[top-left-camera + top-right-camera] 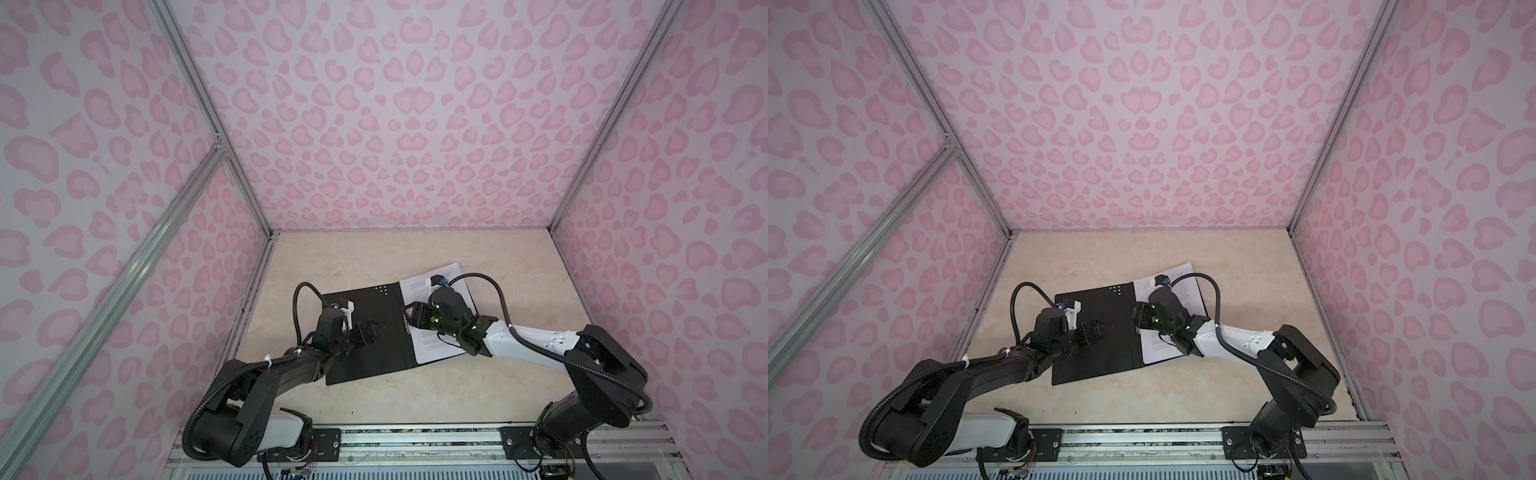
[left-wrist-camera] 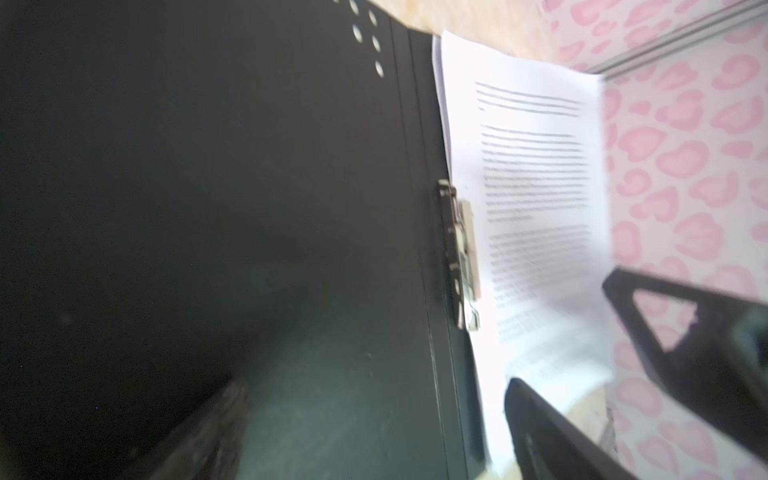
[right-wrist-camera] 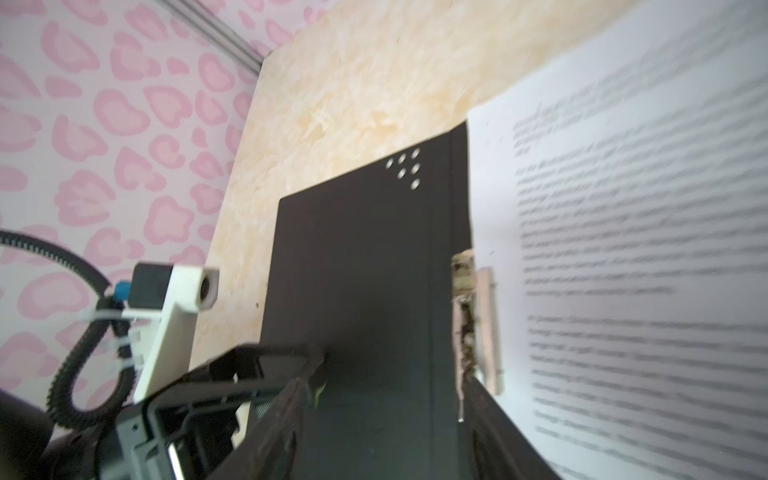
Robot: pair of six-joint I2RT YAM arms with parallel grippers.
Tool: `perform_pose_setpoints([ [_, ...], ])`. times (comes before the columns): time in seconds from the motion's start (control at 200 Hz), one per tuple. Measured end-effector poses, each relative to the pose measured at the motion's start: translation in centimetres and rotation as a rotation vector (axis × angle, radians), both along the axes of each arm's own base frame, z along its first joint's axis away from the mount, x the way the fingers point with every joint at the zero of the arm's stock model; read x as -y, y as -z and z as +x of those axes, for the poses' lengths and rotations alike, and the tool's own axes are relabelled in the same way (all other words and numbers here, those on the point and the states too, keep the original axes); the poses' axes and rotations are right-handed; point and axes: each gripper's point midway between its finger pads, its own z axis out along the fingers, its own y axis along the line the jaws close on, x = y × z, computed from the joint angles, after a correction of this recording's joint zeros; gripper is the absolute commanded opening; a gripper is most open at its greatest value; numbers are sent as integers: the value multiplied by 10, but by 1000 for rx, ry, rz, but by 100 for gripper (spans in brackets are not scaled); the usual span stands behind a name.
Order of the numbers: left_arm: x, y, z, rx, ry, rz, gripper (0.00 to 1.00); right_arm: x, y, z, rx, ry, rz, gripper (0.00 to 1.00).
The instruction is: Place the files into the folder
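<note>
On the table (image 1: 415, 399) the folder (image 1: 370, 357) lay open, black inside up. Its three-o'clock half carried the files (image 1: 436, 353). The left gripper (image 1: 371, 330), spread wide, sat on the bare nine-o'clock cover, likely pinning it flat. The right gripper (image 1: 409, 319), jaws apart and holding nothing, was moving above the spine clip (image 3: 478, 316) — apparently just let go.

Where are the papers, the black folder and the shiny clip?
papers (image 1: 430, 347): in a top view, near end of the top printed sheet.
folder (image 1: 386, 353): in a top view, bare black inside of the open cover.
clip (image 2: 459, 257): left wrist view, middle of the metal bar.
</note>
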Motion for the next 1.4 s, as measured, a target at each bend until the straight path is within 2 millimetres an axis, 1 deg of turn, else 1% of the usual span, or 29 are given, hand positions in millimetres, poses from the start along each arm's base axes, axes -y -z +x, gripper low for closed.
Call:
perform_pose_setpoints([
  [0.045, 1, -8, -5, 13, 15, -16, 97, 17, 1, 2, -2, 12, -23, 61],
  [0.07, 1, -15, -7, 32, 20, -22, 96, 27, 3, 0, -9, 15, -41, 62],
  [0.12, 1, -28, -8, 72, 26, -30, 96, 41, 4, -6, -18, 10, -65, 64],
  [0.16, -1, -38, -10, 107, 26, -36, 97, 55, 2, -9, -18, 16, -76, 66],
  [0.215, -6, -45, -15, 128, 12, -25, 97, 77, 0, -7, -2, 51, -88, 67],
  [0.29, -19, -47, -20, 126, -37, 16, 96, 112, 6, -2, -13, 124, -117, 68],
  [0.315, -26, -48, -22, 126, -68, 39, 96, 127, 10, 0, -25, 155, -129, 67],
  [0.375, -43, -49, -27, 132, -139, 82, 96, 152, 18, 0, -50, 206, -140, 67],
  [0.435, -59, -47, -36, 121, -210, 106, 96, 168, 30, -3, -75, 238, -146, 67],
  [0.535, -83, -33, -54, 80, -314, 141, 96, 184, 58, -16, -141, 261, -156, 67],
  [0.615, -97, -15, -67, 24, -381, 164, 96, 192, 71, -19, -186, 275, -163, 67],
  [0.695, -108, 6, -79, -50, -433, 190, 96, 196, 77, -13, -205, 278, -170, 67],
  [0.75, -113, 16, -86, -93, -458, 209, 98, 197, 82, -10, -222, 273, -170, 66],
  [0.875, -115, 16, -86, -121, -476, 218, 98, 197, 93, -8, -251, 256, -167, 66],
  [1.07, -118, 19, -91, -205, -488, 263, 99, 189, 93, 2, -230, 229, -137, 66],
  [1.21, -111, 22, -94, -267, -452, 278, 100, 187, 92, 3, -226, 221, -122, 66],
  [1.4, -96, 24, -90, -297, -400, 268, 100, 186, 92, 1, -229, 214, -115, 65],
])
